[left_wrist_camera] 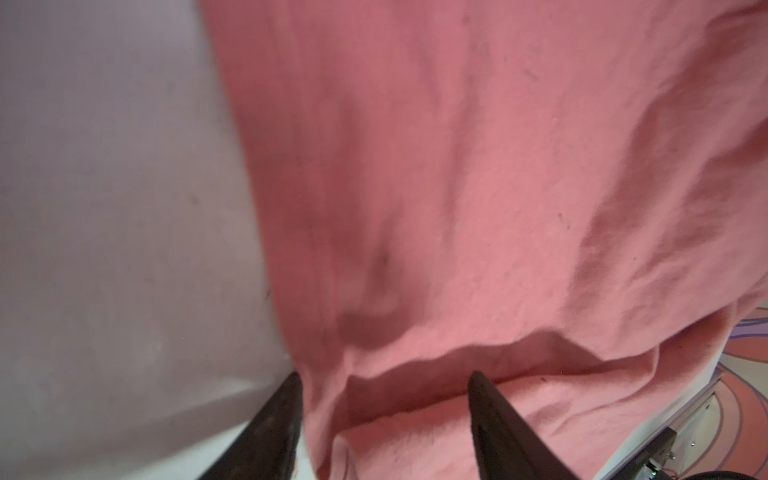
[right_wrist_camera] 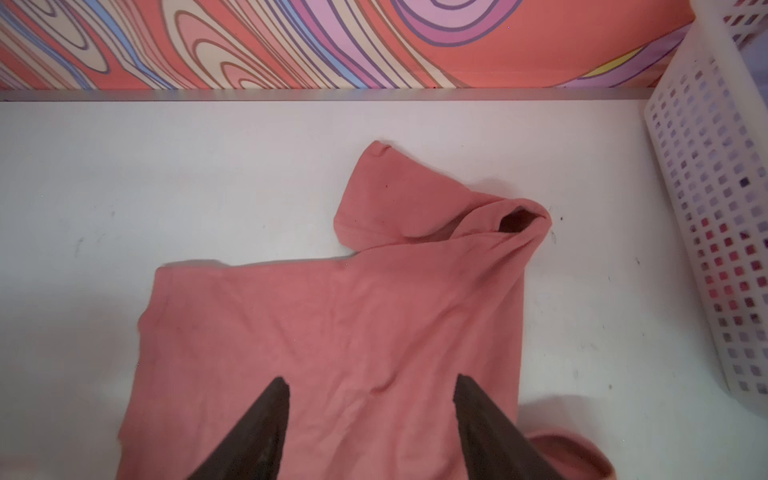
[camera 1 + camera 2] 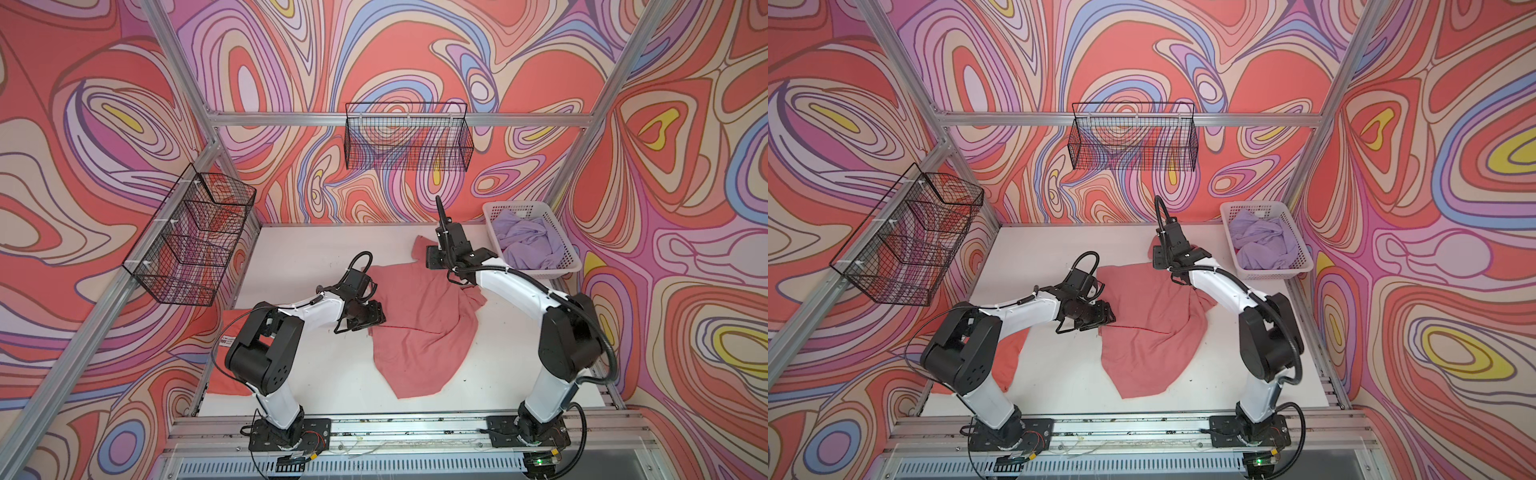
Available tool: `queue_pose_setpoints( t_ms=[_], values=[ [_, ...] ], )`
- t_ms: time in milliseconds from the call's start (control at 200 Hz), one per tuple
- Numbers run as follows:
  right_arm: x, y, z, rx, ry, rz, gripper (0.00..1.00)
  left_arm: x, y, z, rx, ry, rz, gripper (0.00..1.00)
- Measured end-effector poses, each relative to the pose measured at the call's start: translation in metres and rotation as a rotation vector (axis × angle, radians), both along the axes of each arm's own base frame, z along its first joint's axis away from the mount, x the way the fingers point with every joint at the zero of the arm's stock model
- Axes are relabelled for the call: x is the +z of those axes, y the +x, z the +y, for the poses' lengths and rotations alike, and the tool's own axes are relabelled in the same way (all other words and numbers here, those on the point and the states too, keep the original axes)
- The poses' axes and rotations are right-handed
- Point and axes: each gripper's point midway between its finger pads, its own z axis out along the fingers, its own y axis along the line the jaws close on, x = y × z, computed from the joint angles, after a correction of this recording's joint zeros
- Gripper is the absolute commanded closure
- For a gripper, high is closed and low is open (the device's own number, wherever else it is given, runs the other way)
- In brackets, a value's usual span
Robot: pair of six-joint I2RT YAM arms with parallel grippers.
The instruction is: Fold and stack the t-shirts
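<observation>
You are flattening the mid-frame salmon-pink t-shirt [image 3: 419,328] for folding — left gripper [image 1: 384,376] down at the shirt and closing, right gripper [image 2: 370,380] hovering open.

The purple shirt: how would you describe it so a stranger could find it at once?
Start at the white table and go to its far right corner, where a white plastic basket stands. The lavender shirt lies crumpled inside it. It is the only purple garment; the salmon-pink shirt lies spread out on the bare table.
</observation>
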Motion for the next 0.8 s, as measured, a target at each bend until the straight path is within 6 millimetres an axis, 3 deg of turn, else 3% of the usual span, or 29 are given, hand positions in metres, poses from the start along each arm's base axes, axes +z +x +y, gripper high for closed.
queue_pose_setpoints(
  t_ms=[100,315,401,581,706,801],
  values=[
    [0.002,-0.029,0.000,0.011,0.020,0.012,0.33,-0.006,0.003,-0.004,-0.018,0.014,0.004,1.00],
    [-0.046,-0.085,-0.029,-0.035,-0.012,0.150,0.32,-0.003,0.023,0.004,0.006,0.044,-0.016,1.00],
    [-0.050,-0.097,-0.037,-0.048,-0.025,0.175,0.32,0.009,0.040,0.013,0.033,0.056,-0.046,1.00],
    [-0.033,-0.101,-0.045,-0.068,-0.022,0.139,0.29,0.063,0.084,0.031,0.055,0.080,-0.175,1.00],
    [-0.034,-0.100,-0.046,-0.074,-0.031,0.137,0.27,0.104,0.113,0.041,0.052,0.117,-0.290,1.00],
    [-0.040,-0.099,-0.046,-0.074,-0.039,0.151,0.24,0.113,0.125,0.050,0.053,0.144,-0.323,1.00]
  ],
)
